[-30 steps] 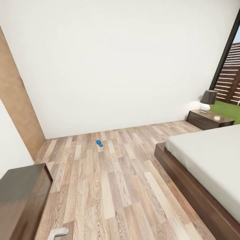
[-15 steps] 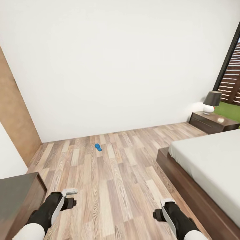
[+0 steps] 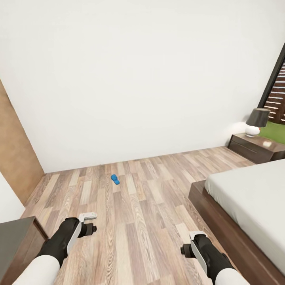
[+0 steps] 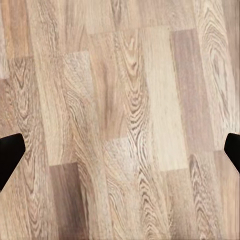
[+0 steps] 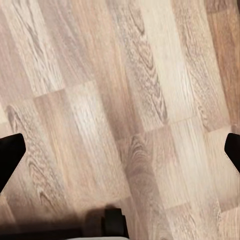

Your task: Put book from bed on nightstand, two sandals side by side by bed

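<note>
One small bright-blue sandal (image 3: 114, 179) lies alone on the wood floor near the far white wall. The bed (image 3: 253, 198), a light-grey mattress on a dark-brown frame, fills the right side. Beyond it a dark nightstand (image 3: 257, 147) stands in the far right corner. The book is out of view. My left gripper (image 3: 88, 223) and right gripper (image 3: 189, 243) hang low over bare floor, well short of the sandal. In each wrist view the left gripper (image 4: 120, 152) and right gripper (image 5: 120, 152) stand open, with only floorboards between the dark fingertips (image 4: 10, 157) (image 5: 10, 155).
A lamp (image 3: 256, 122) with a dark shade stands on the nightstand. A dark wooden cabinet (image 3: 16, 249) sits at the lower left, close to my left arm. A dark-framed window (image 3: 277, 91) lines the right edge. Open floor stretches between me and the sandal.
Both arms have come up into the head view and reached forward. The head view has shifted a little, so the cabinet at the left shows less. The sandal has not moved.
</note>
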You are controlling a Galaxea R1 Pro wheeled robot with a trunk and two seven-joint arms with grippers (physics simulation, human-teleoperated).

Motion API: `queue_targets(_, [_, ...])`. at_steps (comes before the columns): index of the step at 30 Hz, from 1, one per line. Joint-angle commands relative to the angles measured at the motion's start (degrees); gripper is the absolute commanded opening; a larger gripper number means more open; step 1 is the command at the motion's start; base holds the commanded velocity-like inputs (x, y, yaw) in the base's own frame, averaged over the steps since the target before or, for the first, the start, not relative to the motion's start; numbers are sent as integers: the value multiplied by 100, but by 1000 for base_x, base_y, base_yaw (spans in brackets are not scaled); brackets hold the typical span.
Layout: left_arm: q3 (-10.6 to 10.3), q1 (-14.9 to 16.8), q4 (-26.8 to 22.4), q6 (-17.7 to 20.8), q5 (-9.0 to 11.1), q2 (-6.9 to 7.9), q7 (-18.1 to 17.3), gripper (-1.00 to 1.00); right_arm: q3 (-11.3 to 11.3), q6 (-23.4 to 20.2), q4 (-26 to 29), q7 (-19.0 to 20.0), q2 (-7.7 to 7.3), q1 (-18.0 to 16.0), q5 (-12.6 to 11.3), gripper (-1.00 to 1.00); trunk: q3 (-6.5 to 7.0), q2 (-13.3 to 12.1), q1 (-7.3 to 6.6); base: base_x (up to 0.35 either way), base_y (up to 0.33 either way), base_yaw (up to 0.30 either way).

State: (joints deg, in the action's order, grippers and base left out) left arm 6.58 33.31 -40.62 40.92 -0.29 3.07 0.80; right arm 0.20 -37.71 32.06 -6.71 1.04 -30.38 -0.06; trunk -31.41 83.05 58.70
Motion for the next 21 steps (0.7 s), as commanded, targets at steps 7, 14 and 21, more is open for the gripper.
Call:
queue_targets(7, [9,7,-23,29,-5,-139,35,100,6,-22,10,-17,2,-3,-3,100,-68,3,3,339,0,0])
queue_targets(14, [24,3,-25,26,-6,-163,37,100,6,12,10,-8,2,-3,-3,100,-131,3,3,152,0,0])
queue_targets(21, [27,3,-42,24,-9,-174,33,100,0,19,10,-6,2,-3,-3,100,-195,3,3,17,0,0])
